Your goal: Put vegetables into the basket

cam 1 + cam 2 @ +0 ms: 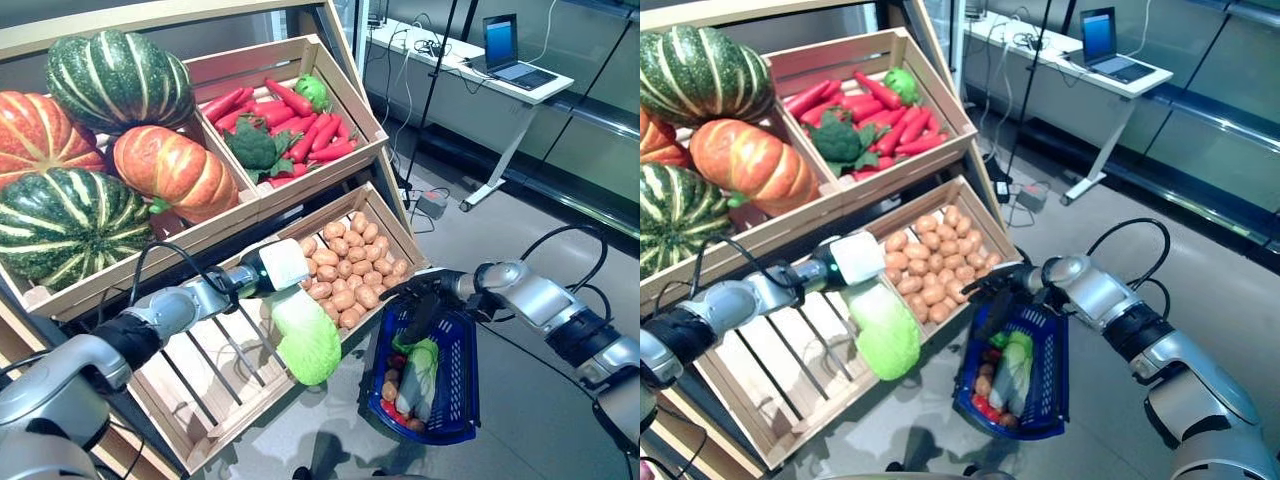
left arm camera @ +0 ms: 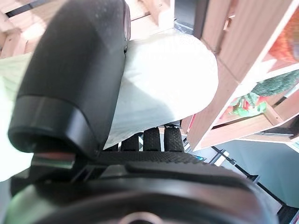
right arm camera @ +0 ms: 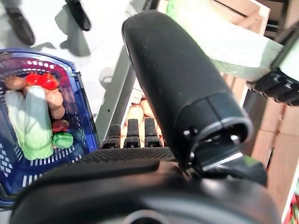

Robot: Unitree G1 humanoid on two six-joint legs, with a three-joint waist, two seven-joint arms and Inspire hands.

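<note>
Pale leafy cabbage (image 1: 303, 338) in left hand (image 1: 258, 270); blue mesh basket (image 1: 455, 385) stands below right hand (image 1: 425, 290).

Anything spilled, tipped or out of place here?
Nothing spilled. The blue basket stands below the right hand, contents inside. The left hand holds a cabbage over the empty slatted crate.

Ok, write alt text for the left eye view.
The left hand holds a pale green cabbage above the empty slatted crate, while the right hand is open above a blue basket of vegetables beside it. Potatoes, red peppers and pumpkins fill other crates.
</note>
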